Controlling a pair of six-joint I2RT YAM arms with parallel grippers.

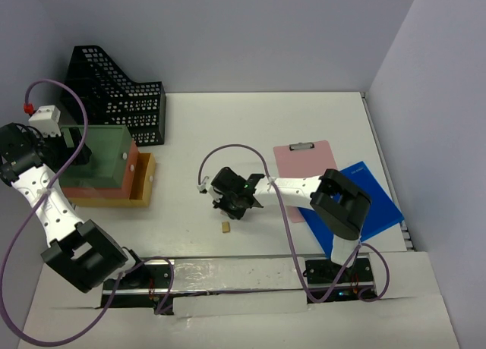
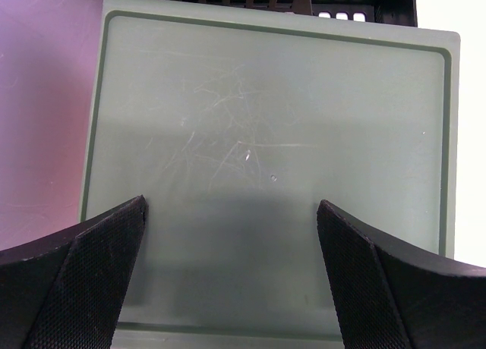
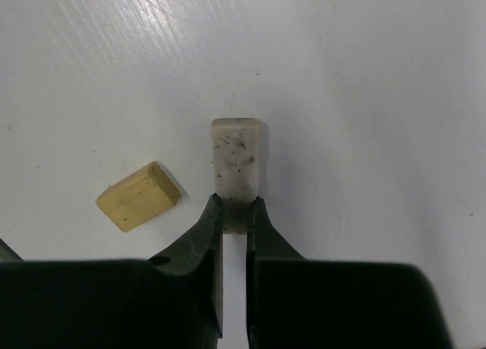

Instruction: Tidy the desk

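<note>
**Lavender walls (image 1: 228,30), white bench (image 1: 266,129), white eraser (image 3: 237,163) pinched**

Wall to wall lies the bench, rigid and fixed. Left tool (image 2: 231,212) hangs over the stiff green board (image 2: 273,121), jaws wide apart. Right tool (image 3: 235,205) is clamped on the near end of the white eraser: light, rubbery, grippy, likely best pinched across its narrow sides. A yellow eraser (image 3: 138,196) lies just beside, apart

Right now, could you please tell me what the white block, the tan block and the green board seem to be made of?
White block: probably a rubber eraser, matte, with dark smudged specks.
Tan block: likely rubber too, matte with dull edges; it could be foam.
Green board: seemingly plastic, smooth, with fine scratches and a moulded border groove.
</note>
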